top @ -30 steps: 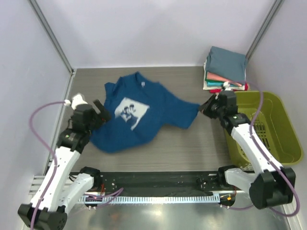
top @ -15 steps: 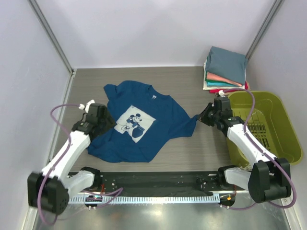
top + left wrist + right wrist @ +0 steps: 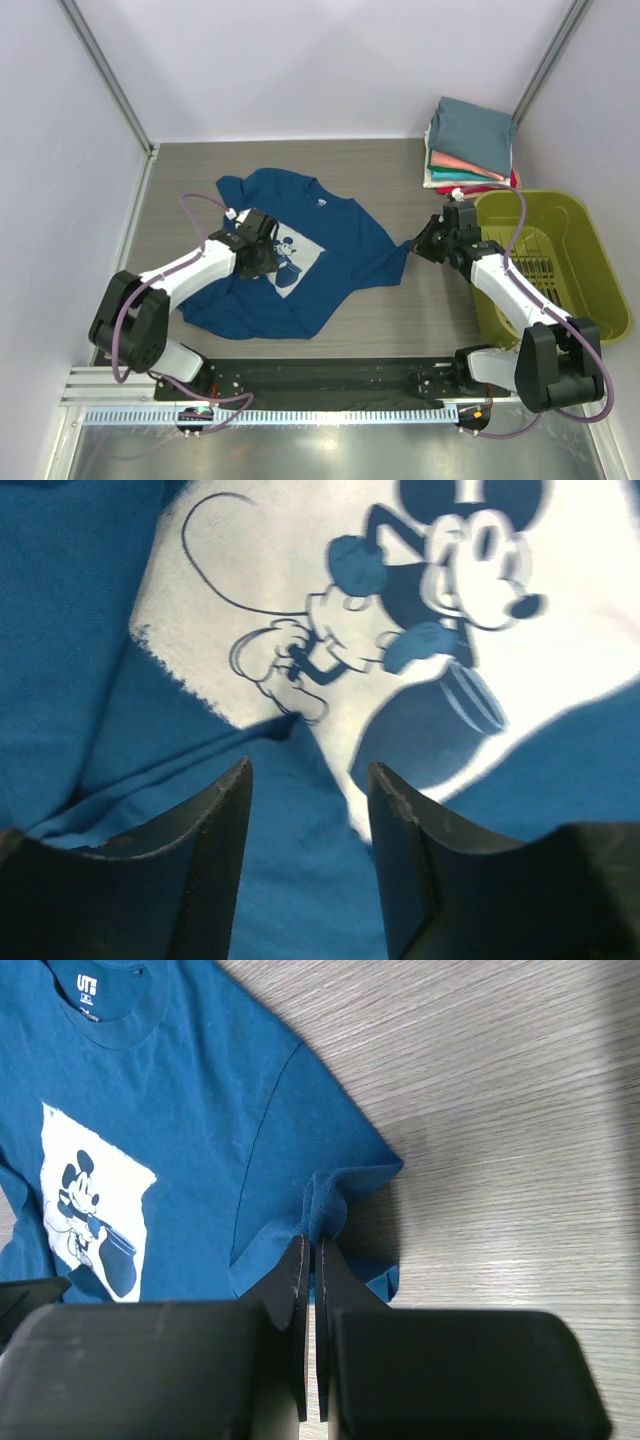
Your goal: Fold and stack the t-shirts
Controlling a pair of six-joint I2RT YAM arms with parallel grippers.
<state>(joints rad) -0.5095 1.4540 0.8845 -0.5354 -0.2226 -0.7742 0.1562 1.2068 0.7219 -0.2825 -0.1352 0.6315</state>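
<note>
Hovering left claw [image 3: 259, 255] over navy t-shirt [image 3: 342, 248]; right claw [image 3: 309, 1252] pinching sleeve [image 3: 345, 1188].

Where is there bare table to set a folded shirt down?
Bare table lies at the back between the navy t-shirt and the folded stack, and along the near edge between its hem and the basket. The right side is crowded: stack, basket, and the right gripper, jaws shut on the sleeve.

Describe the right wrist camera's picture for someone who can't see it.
The right gripper, shut, pinches the sleeve edge of a blue t-shirt spread on a grey wood-grain table. Its white cartoon-mouse print shows at left.
</note>
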